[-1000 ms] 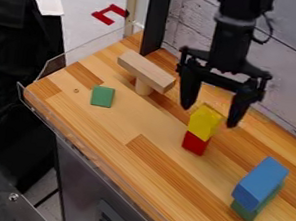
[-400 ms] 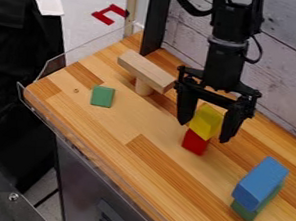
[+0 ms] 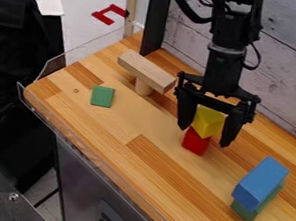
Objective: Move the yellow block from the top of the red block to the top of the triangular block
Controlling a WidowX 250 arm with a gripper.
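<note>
Item: one yellow block [image 3: 208, 123], stacked on a red block [image 3: 195, 142], mid-length on the wooden tabletop [image 3: 121, 160], towards its wall side. Item: one black hand [image 3: 204, 136], lowered over the stack, fingers spread wide to either side of the yellow block, not closed on it. Item: one blue block [image 3: 261, 183] atop a green one [image 3: 245, 212], near the tabletop's right end.
</note>
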